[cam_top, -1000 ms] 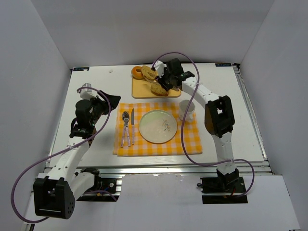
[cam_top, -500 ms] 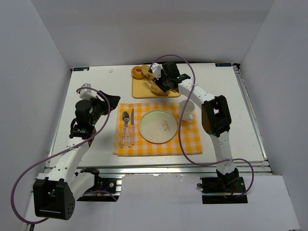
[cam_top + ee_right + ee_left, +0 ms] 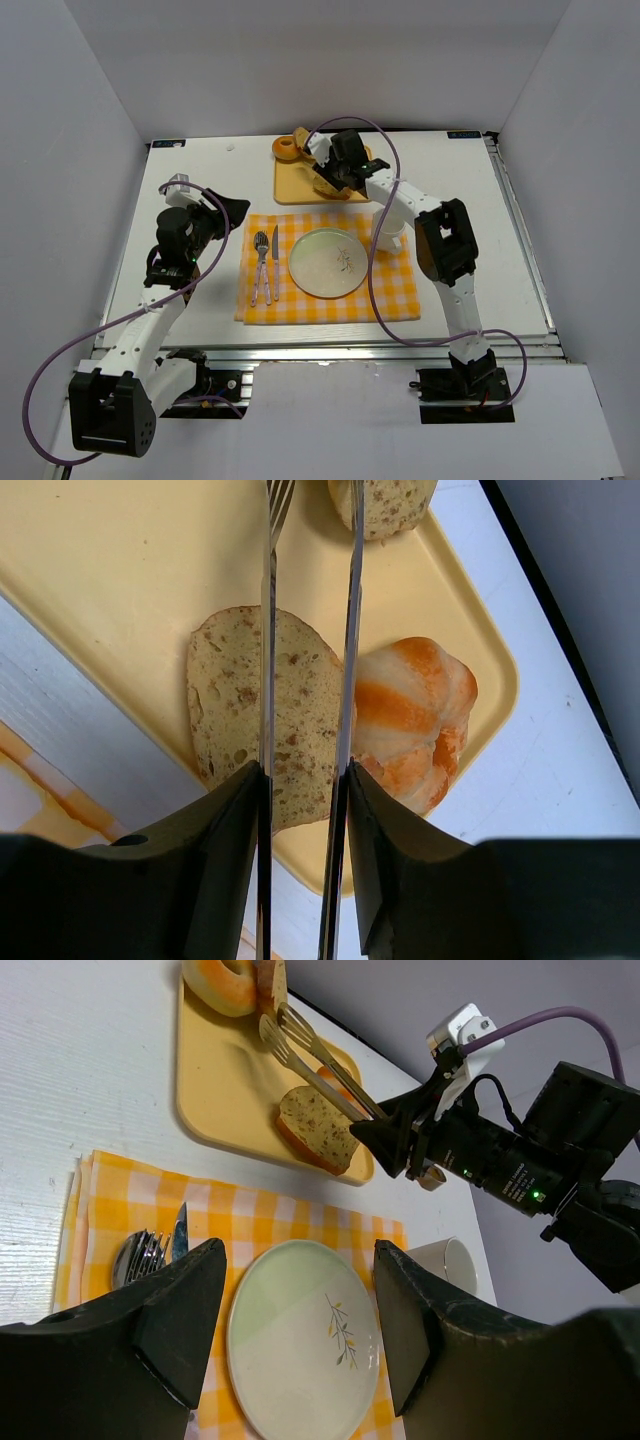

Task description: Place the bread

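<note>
Two brown speckled bread slices are on the yellow tray (image 3: pixel 120 570). One lies flat (image 3: pixel 300 720) beneath the tongs and shows in the left wrist view (image 3: pixel 315 1128). The other (image 3: pixel 385 505) leans by the golden bagel (image 3: pixel 222 978) at the tray's far end (image 3: pixel 270 982). I cannot tell which slice is the smaller. My right gripper (image 3: pixel 300 775) is shut on metal tongs (image 3: pixel 268 630) above the tray (image 3: pixel 340 165). The blades stand apart with nothing between them, tips near the far slice. My left gripper (image 3: pixel 300 1260) is open and empty, left of the placemat (image 3: pixel 235 210).
A pale green plate (image 3: pixel 328 262) sits on the yellow checked placemat (image 3: pixel 400 290), with fork and knife (image 3: pixel 265 262) to its left and a white cup (image 3: pixel 388 228) to its right. An orange-striped bun (image 3: pixel 415 720) lies on the tray beside the flat slice.
My right gripper has barely moved and still holds the tongs over the tray. The left arm has not moved.
</note>
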Tool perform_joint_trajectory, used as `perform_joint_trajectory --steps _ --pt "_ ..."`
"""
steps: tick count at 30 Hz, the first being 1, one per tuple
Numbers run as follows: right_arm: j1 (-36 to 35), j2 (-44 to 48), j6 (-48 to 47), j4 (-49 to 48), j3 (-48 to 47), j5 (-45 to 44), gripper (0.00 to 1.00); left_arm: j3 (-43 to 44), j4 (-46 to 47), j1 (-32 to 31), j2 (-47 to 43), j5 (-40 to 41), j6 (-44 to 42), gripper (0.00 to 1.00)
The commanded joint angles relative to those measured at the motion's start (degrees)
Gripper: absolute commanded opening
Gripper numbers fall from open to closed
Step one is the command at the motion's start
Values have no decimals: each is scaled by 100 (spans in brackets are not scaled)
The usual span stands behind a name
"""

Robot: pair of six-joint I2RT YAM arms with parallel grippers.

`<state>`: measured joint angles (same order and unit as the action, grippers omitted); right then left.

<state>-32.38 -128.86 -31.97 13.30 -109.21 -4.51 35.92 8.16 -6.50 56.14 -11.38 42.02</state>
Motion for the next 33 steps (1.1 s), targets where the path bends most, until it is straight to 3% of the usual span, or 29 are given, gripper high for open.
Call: perform_joint_trajectory --steps 1,6,17,33 --pt "-75 80 -126 -486 -4 -164 44 -41 54 -9 -77 13 -54 70" --pt "-102 36 -249 -574 40 -296 40 -41 27 -9 -94 21 -62 70" --pt "-102 299 -240 -802 487 -296 17 20 36 -9 -42 21 -80 70" --pt "-102 1881 85 -961 1718 231 10 3 10 -18 -103 13 -80 70"
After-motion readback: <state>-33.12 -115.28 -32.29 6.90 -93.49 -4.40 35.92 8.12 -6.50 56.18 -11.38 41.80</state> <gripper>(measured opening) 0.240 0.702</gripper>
